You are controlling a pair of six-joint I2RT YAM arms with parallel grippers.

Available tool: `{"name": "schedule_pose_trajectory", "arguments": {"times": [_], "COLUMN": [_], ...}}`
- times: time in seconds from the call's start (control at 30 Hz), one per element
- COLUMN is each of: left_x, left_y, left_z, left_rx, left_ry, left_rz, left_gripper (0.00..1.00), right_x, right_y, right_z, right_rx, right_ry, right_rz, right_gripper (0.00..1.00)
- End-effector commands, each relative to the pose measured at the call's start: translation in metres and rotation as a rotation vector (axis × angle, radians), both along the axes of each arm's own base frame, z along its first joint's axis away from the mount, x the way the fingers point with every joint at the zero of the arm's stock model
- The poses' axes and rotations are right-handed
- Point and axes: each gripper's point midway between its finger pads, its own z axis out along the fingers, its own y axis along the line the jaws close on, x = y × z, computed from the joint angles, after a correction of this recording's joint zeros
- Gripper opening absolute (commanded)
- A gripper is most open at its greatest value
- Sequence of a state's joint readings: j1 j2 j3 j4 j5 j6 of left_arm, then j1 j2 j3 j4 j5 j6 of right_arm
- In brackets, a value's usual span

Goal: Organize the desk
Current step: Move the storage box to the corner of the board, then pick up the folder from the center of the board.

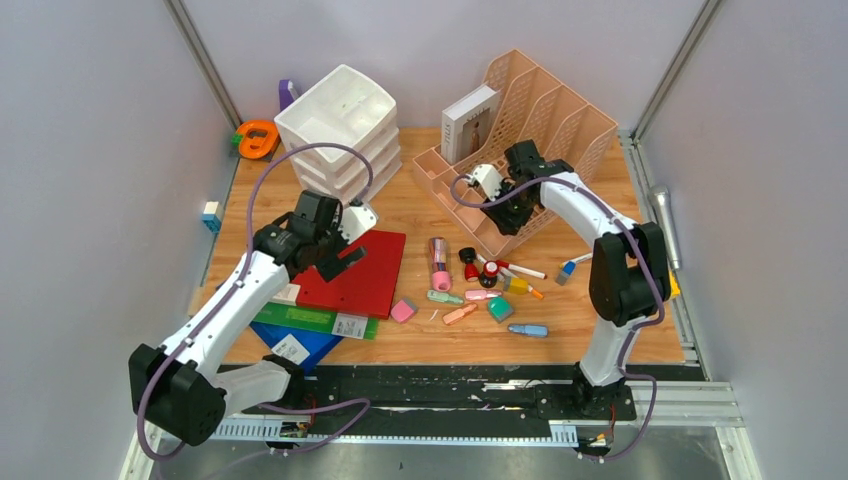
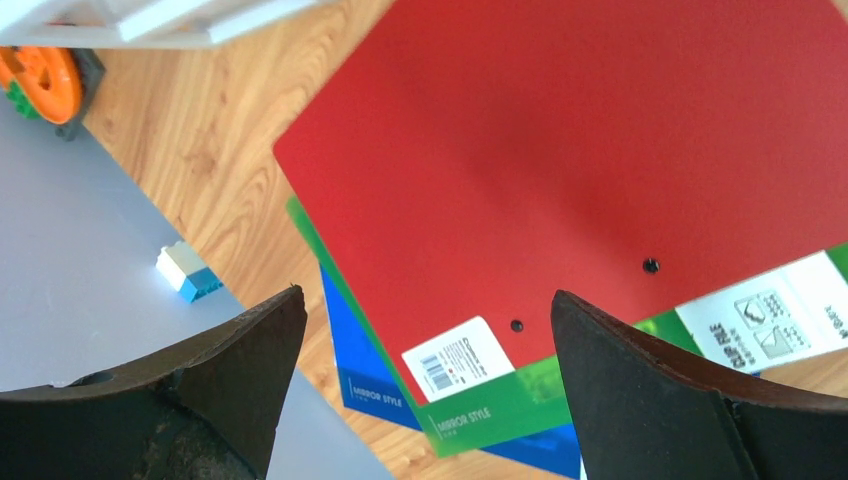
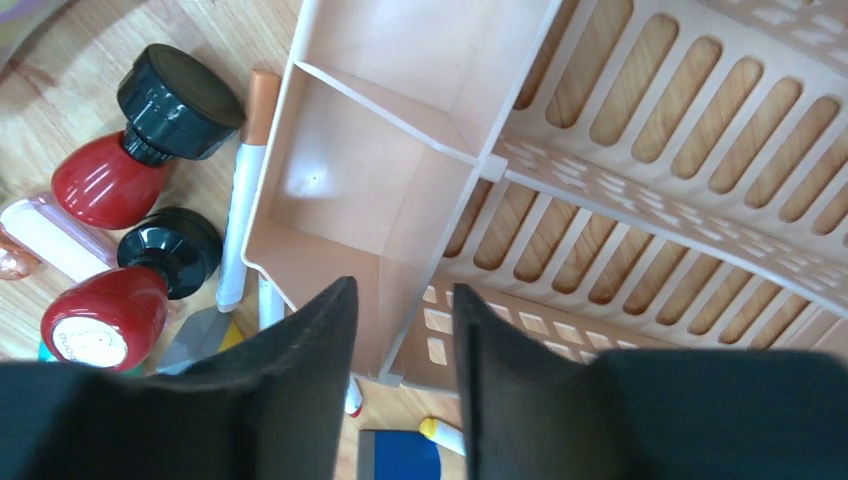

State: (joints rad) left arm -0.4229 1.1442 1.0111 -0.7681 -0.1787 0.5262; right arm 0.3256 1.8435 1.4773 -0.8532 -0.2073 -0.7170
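Desk [image 1: 418,214] runs left-right — left pincer [image 2: 428,298] wide open, empty; right pincer [image 3: 403,292] narrowly parted, empty.

Robot lab cell, grey partition walls [image 1: 90,150], wood-grain desk [image 1: 412,212], metal rails [image 1: 690,397]

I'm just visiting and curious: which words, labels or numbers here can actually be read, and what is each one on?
"MIRROR STYLE": on the green folder, near its edge.
"MIRROR STYLE": on the blue folder, near its edge.
Barcode sticker on the red folder: print too small to read.
White label on the green folder: blurred.
Book cover: too small.
Round label on a red bottle: blurred.
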Motion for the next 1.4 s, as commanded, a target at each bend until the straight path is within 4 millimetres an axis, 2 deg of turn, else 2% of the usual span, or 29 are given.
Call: {"name": "schedule_pose_trajectory", "arguments": {"times": [0.0,0.1,0.17,0.3,0.33,0.37,0.4,0.43,0.5,0.67,0.77,0.87,1.03,1.37], "left_x": [-0.016,-0.023,-0.026,-0.025,-0.026,-0.025,-0.025,-0.026,-0.026,-0.021,-0.017,-0.008,0.004,0.014], "left_y": [0.013,0.018,0.022,0.039,0.05,0.052,0.065,0.066,0.082,0.116,0.131,0.136,0.143,0.143], "left_z": [-0.014,-0.023,-0.021,-0.016,-0.018,-0.017,-0.02,-0.023,-0.028,-0.035,-0.047,-0.059,-0.076,-0.1], "left_rx": [0.077,0.091,0.068,-0.039,-0.065,-0.101,-0.129,-0.165,-0.226,-0.369,-0.423,-0.466,-0.522,-0.577], "left_ry": [0.062,0.085,0.084,0.115,0.134,0.14,0.159,0.187,0.219,0.28,0.328,0.364,0.406,0.461], "left_rz": [-0.052,-0.078,-0.062,0.066,0.129,0.149,0.218,0.231,0.318,0.508,0.585,0.607,0.641,0.641], "left_gripper": [1.0,1.0,1.0,1.0,1.0,1.0,1.0,1.0,1.0,1.0,1.0,1.0,1.0,1.0], "right_x": [0.016,0.024,0.025,0.013,0.007,0.001,-0.006,-0.014,-0.029,-0.066,-0.079,-0.09,-0.1,-0.121], "right_y": [0.017,0.023,0.031,0.061,0.071,0.082,0.093,0.105,0.128,0.18,0.203,0.222,0.24,0.259], "right_z": [0.055,0.082,0.103,0.132,0.137,0.14,0.143,0.144,0.142,0.123,0.1,0.075,0.043,0.005], "right_rx": [0.079,0.129,0.182,0.31,0.343,0.379,0.414,0.45,0.519,0.632,0.636,0.638,0.65,0.617], "right_ry": [-0.159,-0.213,-0.243,-0.245,-0.236,-0.219,-0.201,-0.179,-0.118,0.077,0.168,0.274,0.449,0.597], "right_rz": [0.025,-0.006,-0.011,0.006,0.015,0.025,0.04,0.056,0.08,0.148,0.171,0.175,0.134,0.13], "right_gripper": [0.55,0.75,0.8,0.82,0.82,0.82,0.82,0.82,0.82,0.81,0.8,0.78,0.77,0.78]}}
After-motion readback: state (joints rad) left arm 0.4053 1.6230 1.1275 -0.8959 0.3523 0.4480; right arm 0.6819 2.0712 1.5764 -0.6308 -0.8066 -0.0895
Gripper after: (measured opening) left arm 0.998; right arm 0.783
